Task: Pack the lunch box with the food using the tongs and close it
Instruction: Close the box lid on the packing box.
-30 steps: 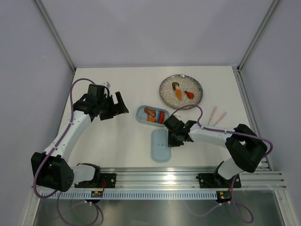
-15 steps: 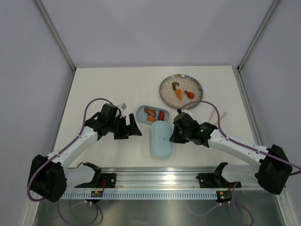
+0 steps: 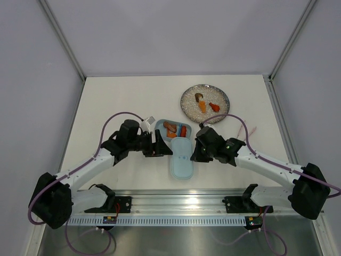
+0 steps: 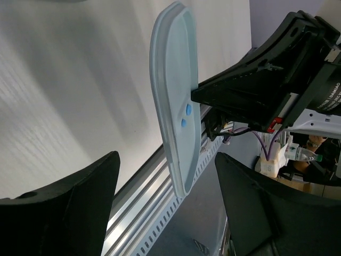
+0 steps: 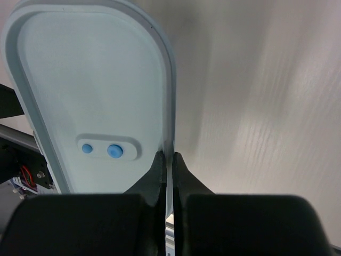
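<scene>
The pale-blue lunch box (image 3: 162, 128) stands open at mid table with orange and red food (image 3: 176, 130) inside. Its lid (image 3: 181, 160) is held just in front of the tub. My right gripper (image 3: 194, 152) is shut on the lid's right rim (image 5: 169, 133), the fingertips (image 5: 157, 160) pinching it. In the left wrist view the lid (image 4: 176, 106) shows edge-on between the wide-open jaws of my left gripper (image 4: 166, 176), which touches nothing. That gripper (image 3: 162, 145) is at the lid's left side. More food (image 3: 205, 104) lies on the plate. The tongs (image 3: 250, 130) lie to the right, partly behind a cable.
The round grey speckled plate (image 3: 191, 109) stands behind the tub. The metal rail (image 3: 181, 200) runs along the near table edge. A purple cable (image 3: 237, 120) loops over the right arm near the tongs.
The left arm swung right from the table's left side until its jaws straddle the lid. The right gripper lifted the lid up off the table.
</scene>
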### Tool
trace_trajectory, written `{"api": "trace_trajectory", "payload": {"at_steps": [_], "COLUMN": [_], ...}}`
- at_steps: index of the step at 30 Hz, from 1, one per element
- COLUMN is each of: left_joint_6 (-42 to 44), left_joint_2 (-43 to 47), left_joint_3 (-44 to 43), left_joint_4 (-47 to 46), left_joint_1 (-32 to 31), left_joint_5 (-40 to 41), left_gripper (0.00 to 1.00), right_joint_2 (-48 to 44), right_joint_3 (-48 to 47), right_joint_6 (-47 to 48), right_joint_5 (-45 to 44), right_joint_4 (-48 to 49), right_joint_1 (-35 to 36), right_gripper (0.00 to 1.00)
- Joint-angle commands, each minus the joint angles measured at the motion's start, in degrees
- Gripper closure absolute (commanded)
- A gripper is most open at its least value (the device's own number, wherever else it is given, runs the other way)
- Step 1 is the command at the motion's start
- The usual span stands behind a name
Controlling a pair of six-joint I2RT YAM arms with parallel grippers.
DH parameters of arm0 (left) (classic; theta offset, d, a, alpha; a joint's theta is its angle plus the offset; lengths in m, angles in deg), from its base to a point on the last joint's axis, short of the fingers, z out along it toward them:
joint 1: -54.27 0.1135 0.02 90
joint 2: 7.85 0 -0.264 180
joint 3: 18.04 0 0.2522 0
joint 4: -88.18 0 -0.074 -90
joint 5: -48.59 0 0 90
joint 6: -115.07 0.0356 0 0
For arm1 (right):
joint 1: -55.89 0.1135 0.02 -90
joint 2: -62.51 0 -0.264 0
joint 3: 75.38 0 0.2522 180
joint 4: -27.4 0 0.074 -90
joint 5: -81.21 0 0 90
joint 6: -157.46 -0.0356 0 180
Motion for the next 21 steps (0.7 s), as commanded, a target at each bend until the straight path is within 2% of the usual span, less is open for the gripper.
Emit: {"api": "trace_trajectory", "payload": {"at_steps": [1,6,11,16,21], "left_joint_6": [-2.4,-2.9,-3.5,-3.4,-4.3], "left_joint_2": [-1.8,-4.4,-5.0,-6.1,-5.9], "left_joint_3": [1.2,0.5,0.2,-0.5,-0.1], "left_joint_4": [-7.7,-8.7,-10.9,-10.8,-10.8], "left_joint_1": [-1.3,-3.1,-4.0,-4.2,-4.3], "left_joint_5": [-2.1,-0.2,0.3,0.4,1.6], "left_gripper": [0.25,0.29,0.42,0.50,0.76], "right_joint_2": [-0.2,-0.4,-0.1,0.2,0.6], "right_joint_3": [-3.4,-3.8,-3.9,-3.9,-3.7], "right_joint_6": [0.5,0.5,0.5,0.6,0.8], "right_joint_5": [1.1,1.4,1.7,1.9,2.0], "right_joint_4": [1.7,1.7,1.8,2.2,2.0], "right_joint_1": [0.2,0.2,0.2,0.2,0.2], "right_gripper": [1.00,1.00,1.00,1.00,1.00]}}
